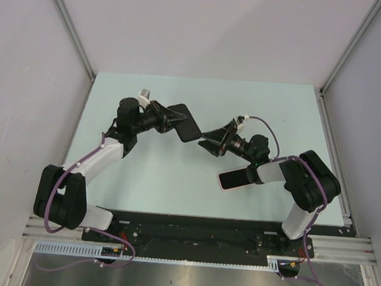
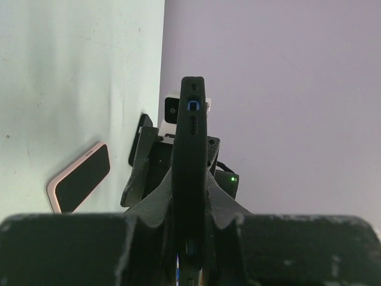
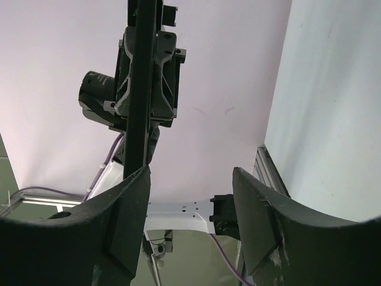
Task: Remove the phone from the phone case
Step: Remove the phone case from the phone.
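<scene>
Above matte table [image 1: 174, 188], left claw [image 1: 171, 119] tight on slim phone case [image 1: 186, 123], right claw [image 1: 207, 142] agape.

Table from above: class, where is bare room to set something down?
Free: the table along its far edge, and its near middle left of the pink-edged phone. Crowded: the centre, where the left claw, black case and right claw cluster.

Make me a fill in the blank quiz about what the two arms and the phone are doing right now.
1. The black case is clamped in the ____ arm's jaws.
2. The right gripper has its jaws ____, gripping nothing.
3. The phone lying flat on the table has a ____ edge.
Missing words: left; open; pink.
</scene>
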Robot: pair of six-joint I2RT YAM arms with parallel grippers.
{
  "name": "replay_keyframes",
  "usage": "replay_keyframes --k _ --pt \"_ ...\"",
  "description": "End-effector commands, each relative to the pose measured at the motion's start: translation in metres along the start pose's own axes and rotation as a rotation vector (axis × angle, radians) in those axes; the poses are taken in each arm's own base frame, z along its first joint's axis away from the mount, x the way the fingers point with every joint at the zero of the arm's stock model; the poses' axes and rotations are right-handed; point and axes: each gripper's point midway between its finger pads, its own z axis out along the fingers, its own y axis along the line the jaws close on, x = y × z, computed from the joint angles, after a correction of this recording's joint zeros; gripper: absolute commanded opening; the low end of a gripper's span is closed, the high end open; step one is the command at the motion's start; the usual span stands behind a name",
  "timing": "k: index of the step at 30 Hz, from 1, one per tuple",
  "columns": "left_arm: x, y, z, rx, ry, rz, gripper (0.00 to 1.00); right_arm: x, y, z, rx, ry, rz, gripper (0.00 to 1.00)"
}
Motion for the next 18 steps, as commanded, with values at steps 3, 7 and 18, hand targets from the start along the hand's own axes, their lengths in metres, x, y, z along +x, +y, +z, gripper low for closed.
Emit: replay_keyframes --k 3,7,18 --pt "-0.008 -0.029 -0.012 0.097 -0.026 0.043 0.00 0.001 0.079 -0.004 -0.288 -0.026 -0.177 0.64" --pt "-0.013 -0.028 -0.015 0.099 -0.040 0.036 0.00 -0.005 0.075 -0.004 -0.281 -0.047 -0.164 0.65" --pt "-0.012 -0.019 -0.011 0.106 -0.022 0.030 0.00 -0.003 0.073 0.001 -0.281 -0.057 -0.149 0.70"
